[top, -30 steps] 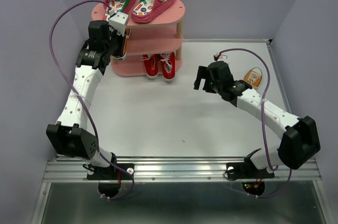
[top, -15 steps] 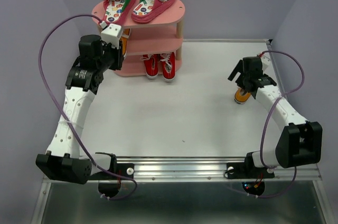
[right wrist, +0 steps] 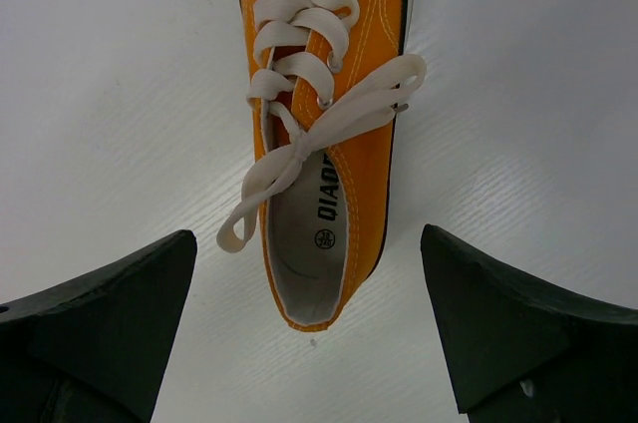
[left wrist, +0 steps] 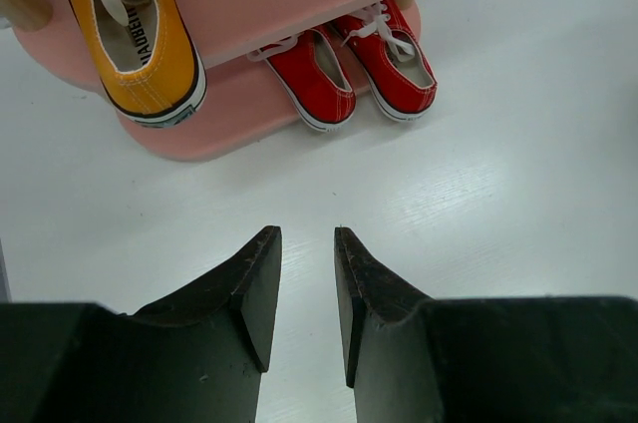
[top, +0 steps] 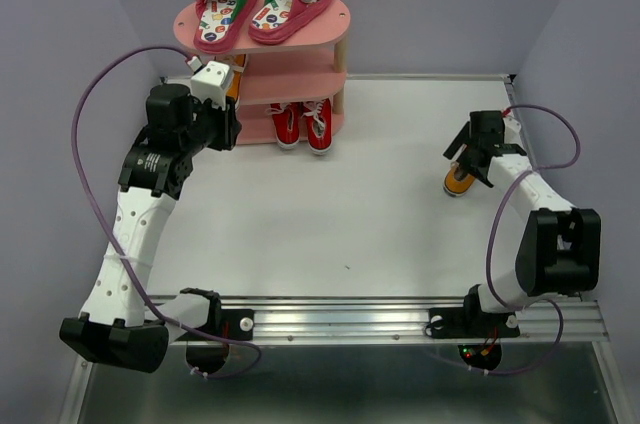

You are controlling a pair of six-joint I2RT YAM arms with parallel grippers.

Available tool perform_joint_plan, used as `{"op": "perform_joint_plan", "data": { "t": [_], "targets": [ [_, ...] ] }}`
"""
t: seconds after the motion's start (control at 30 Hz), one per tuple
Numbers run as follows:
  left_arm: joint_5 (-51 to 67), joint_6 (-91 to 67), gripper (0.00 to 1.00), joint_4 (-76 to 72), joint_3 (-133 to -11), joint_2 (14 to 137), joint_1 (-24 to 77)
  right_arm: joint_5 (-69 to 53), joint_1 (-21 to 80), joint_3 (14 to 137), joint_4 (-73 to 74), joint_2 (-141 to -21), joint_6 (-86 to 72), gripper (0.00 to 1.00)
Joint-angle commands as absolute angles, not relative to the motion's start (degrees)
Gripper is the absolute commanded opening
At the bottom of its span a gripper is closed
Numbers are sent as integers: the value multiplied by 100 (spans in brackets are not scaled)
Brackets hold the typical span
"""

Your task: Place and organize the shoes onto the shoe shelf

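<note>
Top tier of the shoe shelf (top: 338, 22) has the pink flip-flops (top: 285, 6) lying side by side, toes pointing toward the back wall. The red sneakers (left wrist: 394, 54) sit as a pair on the bottom board, right of the middle, heels facing out toward the arms. On the middle board there's one orange sneaker (left wrist: 130, 44), over on the left side by a wooden post, with its heel right at the front edge of the board.

The left pincer (left wrist: 302, 243) hangs just in front of the shelf at its left end, above the white bench (top: 350, 214). Its jaws are parted only a sliver, a narrow gap with nothing in it, and they aren't touching any shoe or the shelf.

The second orange sneaker (right wrist: 364, 174) is way over on the right side of the bench, well apart from the shelf, upright on its sole with the white laces tied and one loop flopping off to the side. The right pincer (right wrist: 306, 235) hovers right above its heel end with the jaws spread wide, one finger on each side of the shoe. From the wrist view both fingers are clear of it, with bare bench showing between each finger and the sneaker, so nothing is gripped there.
</note>
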State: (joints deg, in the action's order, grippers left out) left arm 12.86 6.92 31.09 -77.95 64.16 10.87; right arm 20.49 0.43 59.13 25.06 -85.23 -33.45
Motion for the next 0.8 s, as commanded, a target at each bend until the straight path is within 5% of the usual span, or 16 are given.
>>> {"op": "perform_joint_plan", "data": {
  "t": [0.0, 0.47, 0.57, 0.77],
  "targets": [
    [1353, 668, 40, 2962, -7769, 6310, 1125, 1934, -35, 5871, 2119, -8525, -3340, 99],
    [1301, 668, 40, 2918, -7726, 6275, 1204, 1828, -35, 5757, 1978, -9211, -3357, 80],
    [1301, 659, 40, 2927, -7734, 6275, 1204, 1810, -35, 5722, 1978, -9237, -3349, 66],
    [1274, 659, 40, 2909, -7770, 6293, 1213, 1688, -35, 5695, 1969, -9273, -3270, 20]
  ]
}}
